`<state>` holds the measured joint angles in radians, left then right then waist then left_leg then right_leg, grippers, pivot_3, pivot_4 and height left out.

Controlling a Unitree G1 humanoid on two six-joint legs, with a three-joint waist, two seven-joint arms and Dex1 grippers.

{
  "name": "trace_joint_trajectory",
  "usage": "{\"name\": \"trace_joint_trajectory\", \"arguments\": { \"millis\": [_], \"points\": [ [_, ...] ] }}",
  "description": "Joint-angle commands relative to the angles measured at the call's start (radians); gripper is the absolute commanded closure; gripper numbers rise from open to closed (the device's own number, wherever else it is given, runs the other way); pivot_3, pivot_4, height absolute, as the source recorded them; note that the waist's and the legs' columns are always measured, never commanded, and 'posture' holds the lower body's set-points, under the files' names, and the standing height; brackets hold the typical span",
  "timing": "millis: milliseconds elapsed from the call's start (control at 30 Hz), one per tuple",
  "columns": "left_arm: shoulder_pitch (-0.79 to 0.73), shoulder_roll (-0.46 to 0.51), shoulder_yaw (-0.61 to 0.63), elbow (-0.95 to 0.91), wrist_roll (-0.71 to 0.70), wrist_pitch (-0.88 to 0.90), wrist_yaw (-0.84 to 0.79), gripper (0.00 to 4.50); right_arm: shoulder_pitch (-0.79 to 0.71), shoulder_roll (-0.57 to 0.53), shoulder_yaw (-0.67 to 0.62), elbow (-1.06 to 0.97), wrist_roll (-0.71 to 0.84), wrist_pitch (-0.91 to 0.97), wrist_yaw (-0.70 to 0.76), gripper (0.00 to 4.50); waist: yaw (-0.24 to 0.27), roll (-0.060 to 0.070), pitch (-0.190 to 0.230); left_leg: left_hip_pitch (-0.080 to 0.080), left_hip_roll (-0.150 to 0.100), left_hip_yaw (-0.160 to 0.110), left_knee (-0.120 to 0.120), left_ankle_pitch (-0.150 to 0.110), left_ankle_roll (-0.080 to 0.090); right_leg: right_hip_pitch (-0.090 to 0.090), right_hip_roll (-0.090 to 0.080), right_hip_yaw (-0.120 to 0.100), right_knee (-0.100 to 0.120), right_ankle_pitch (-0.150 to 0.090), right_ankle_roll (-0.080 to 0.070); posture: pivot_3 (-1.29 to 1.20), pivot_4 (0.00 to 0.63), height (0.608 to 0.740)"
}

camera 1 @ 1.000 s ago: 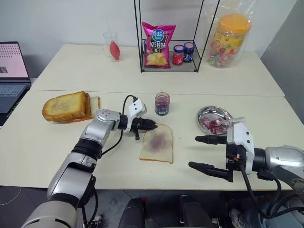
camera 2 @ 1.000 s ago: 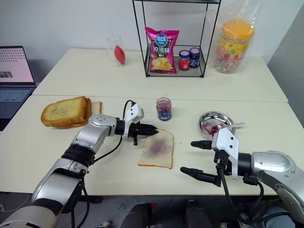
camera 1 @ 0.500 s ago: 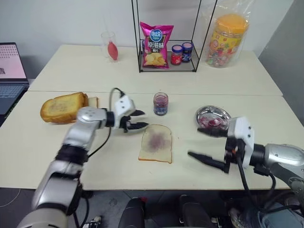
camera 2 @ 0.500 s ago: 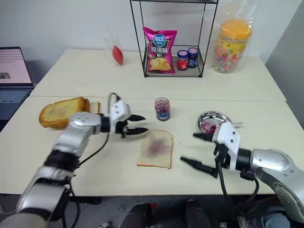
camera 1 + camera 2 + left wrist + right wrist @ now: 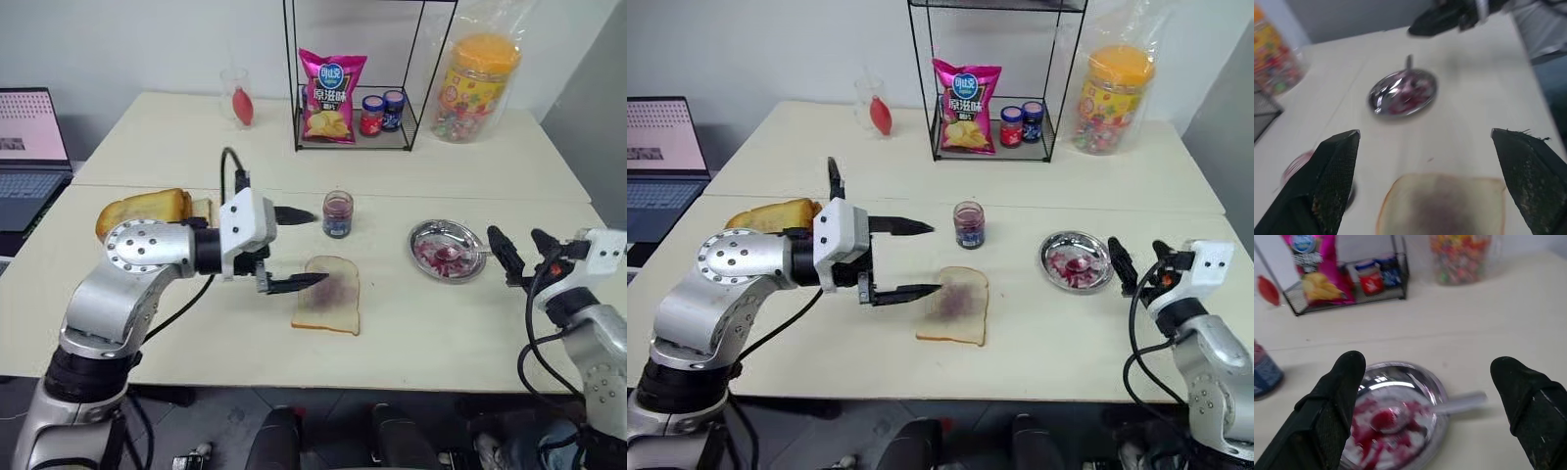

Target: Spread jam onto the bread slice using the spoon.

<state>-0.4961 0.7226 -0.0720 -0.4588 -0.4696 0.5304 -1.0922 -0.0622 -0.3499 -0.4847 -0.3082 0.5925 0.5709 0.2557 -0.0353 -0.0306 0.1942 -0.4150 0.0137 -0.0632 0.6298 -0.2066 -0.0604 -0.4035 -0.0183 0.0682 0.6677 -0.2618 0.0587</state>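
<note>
- The left gripper (image 5: 299, 247) hangs above the table (image 5: 178, 304) with its 2 black fingers spread wide and nothing between them; one fingertip lies over the bread slice (image 5: 328, 306), the other points toward the jam jar (image 5: 336, 213)
- The right gripper (image 5: 524, 257) sits at the right side of the table, just beside the metal dish (image 5: 447, 249), its 2 fingers parted and empty
- The bread slice lies flat near the middle of the table's front half, with a purple-red smear of jam (image 5: 336, 292) at its centre
- The jam jar, small and clear with dark spread inside, stands upright just behind the slice
- The spoon (image 5: 1449, 405) rests in the metal dish, its reddened bowl down among red smears and its handle sticking out over the rim toward the right gripper
- A pile of toasted slices (image 5: 147, 208) sits to the left, partly behind the left arm
- On the far table, a wire rack (image 5: 353, 137) holds a pink chip bag (image 5: 331, 95) and 2 small lidded jars (image 5: 380, 112); a candy tub (image 5: 477, 86) stands to its right, a glass (image 5: 238, 96) to its left
- A laptop (image 5: 29, 162) stands open at the far left
</note>
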Motion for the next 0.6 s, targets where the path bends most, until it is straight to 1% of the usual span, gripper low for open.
{"name": "trace_joint_trajectory", "arguments": {
  "millis": [33,233,500,600],
  "points": [
    [-0.022,-0.01,-0.044,-0.006,0.03,-0.028,0.012,0.04,-0.092,0.018,-0.04,0.098,0.037,-0.028,-0.031,0.0,-0.008,0.0,0.0,0.0,0.0,0.001,0.0,0.0,0.0,0.0,0.0,0.001,0.001,0.0,0.0,0.0,0.15,0.74],
    [-0.025,-0.019,-0.105,0.027,0.099,-0.115,0.007,0.04,-0.202,0.047,-0.064,0.276,0.132,0.032,-0.026,0.0,-0.016,0.0,0.0,0.005,0.0,0.003,0.0,0.001,0.001,-0.001,0.002,0.003,0.01,-0.002,-0.002,0.0,0.15,0.74],
    [-0.008,-0.016,-0.11,0.04,0.111,-0.141,0.003,0.04,-0.273,0.043,-0.065,0.396,0.169,0.035,-0.009,0.0,-0.02,0.001,0.001,0.006,0.0,0.004,0.0,0.001,0.001,-0.001,0.002,0.005,0.01,-0.002,-0.002,0.0,0.15,0.74],
    [-0.003,-0.015,-0.106,0.038,0.115,-0.143,0.005,0.04,-0.3,0.046,-0.066,0.422,0.202,0.065,0.0,0.0,-0.021,0.001,0.001,0.006,0.001,0.004,0.0,0.001,0.001,-0.001,0.002,0.004,0.011,-0.002,-0.002,0.0,0.15,0.74]
  ]
}}
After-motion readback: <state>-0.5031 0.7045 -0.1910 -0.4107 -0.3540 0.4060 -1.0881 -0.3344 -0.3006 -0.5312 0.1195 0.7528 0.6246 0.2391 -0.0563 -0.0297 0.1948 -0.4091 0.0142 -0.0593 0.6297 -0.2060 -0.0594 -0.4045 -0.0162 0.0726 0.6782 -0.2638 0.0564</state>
